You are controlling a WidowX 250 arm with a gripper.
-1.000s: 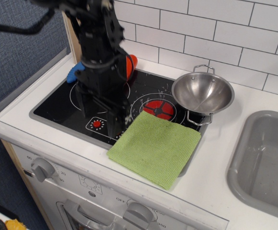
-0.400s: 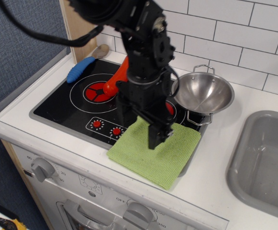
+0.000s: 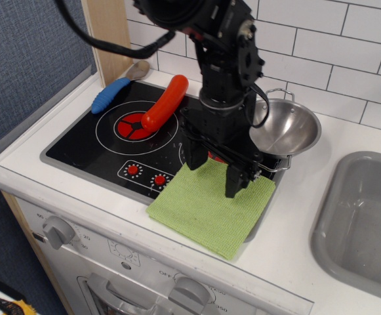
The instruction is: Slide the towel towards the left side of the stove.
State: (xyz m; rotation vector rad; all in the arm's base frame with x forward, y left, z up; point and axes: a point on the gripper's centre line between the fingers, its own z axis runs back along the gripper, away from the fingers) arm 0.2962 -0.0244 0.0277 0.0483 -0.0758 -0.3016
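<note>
I've swung right, black pincer [image 3: 214,176] spread wide over the flat light green woven towel [image 3: 212,204], ready to press and drag it left

Glossy black jointed arm, looping black cables, two-pronged black claw [image 3: 214,172].
</note>
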